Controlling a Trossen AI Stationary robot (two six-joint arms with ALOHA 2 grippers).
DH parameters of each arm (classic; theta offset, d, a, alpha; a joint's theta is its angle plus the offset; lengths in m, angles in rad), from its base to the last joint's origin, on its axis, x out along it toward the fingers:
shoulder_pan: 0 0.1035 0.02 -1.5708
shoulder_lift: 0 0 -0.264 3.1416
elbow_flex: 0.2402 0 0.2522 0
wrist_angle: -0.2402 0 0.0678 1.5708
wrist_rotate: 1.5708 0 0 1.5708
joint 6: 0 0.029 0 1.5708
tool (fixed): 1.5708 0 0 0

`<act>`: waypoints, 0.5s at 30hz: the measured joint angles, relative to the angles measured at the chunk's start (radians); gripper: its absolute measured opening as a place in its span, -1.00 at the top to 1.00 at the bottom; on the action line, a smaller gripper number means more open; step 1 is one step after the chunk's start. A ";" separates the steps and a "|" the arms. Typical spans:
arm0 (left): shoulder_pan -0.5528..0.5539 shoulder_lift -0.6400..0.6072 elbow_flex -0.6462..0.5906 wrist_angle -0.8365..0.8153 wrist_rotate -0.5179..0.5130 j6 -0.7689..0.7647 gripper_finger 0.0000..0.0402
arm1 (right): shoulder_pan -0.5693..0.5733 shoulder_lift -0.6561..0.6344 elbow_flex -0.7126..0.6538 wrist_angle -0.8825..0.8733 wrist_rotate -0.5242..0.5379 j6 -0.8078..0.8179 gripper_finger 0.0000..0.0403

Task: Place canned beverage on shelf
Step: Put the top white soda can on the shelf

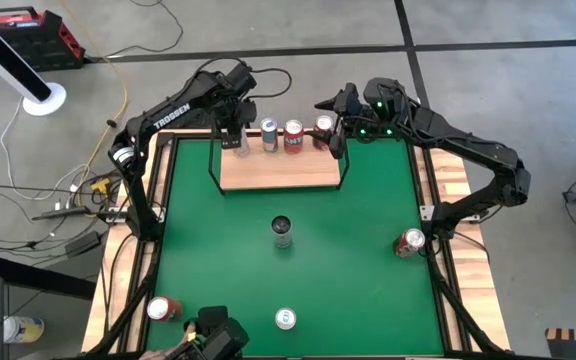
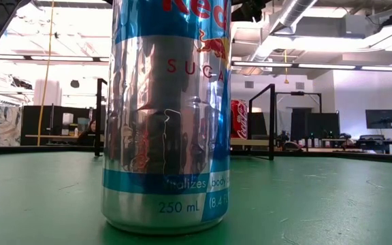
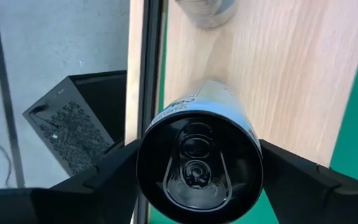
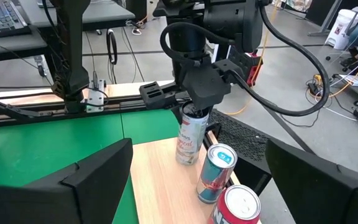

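The shelf [image 1: 278,172] is a light-wood board in a thin black wire frame, lying on the far part of the green mat [image 1: 348,270]. A white can [image 4: 190,140] stands upright on the board's far left corner, and my left gripper [image 1: 236,135] comes down over its top, still part open. Beside it along the far edge stand a blue-silver can [image 1: 269,133] and two red cans [image 1: 293,135] [image 1: 323,127]. My right gripper [image 1: 336,140] hovers open above the shelf's far right end with nothing between its fingers [image 4: 98,174]. My left gripper has the white can's upper wall just under the rim [image 3: 143,149] between its two fingers [image 3: 110,168], one on each opposite side. The fingers point steeply down from above. The can stands upright with its base on the shelf board [image 3: 291,74]; its dark top hides the pads.
Several more cans stand loose on the mat: a dark one [image 1: 282,230] in the middle, a red one [image 1: 409,242] at the right edge, a red one [image 1: 161,309] near left, and a silver-blue one [image 2: 165,116] at the near edge, filling the low view.
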 joint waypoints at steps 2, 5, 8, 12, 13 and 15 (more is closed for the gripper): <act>0.000 0.000 0.000 0.000 -0.001 -0.009 -0.43 | 0.000 0.000 0.000 0.000 0.000 0.000 -0.94; -0.001 0.000 0.001 0.002 -0.002 -0.015 -0.46 | 0.000 0.000 0.000 0.000 0.000 0.000 -0.94; -0.001 -0.001 0.001 0.001 -0.013 -0.016 -0.47 | 0.000 0.000 0.000 0.000 0.000 0.000 -0.94; -0.004 -0.001 0.001 0.001 -0.049 -0.014 -0.48 | 0.000 0.000 0.000 0.000 0.000 0.000 -0.94; -0.005 -0.001 0.001 0.001 -0.054 -0.014 -0.48 | 0.000 0.000 0.000 0.000 0.000 0.000 -0.94; -0.006 -0.001 0.001 -0.001 -0.055 -0.014 -0.48 | 0.000 0.000 0.000 0.000 0.000 0.000 -0.94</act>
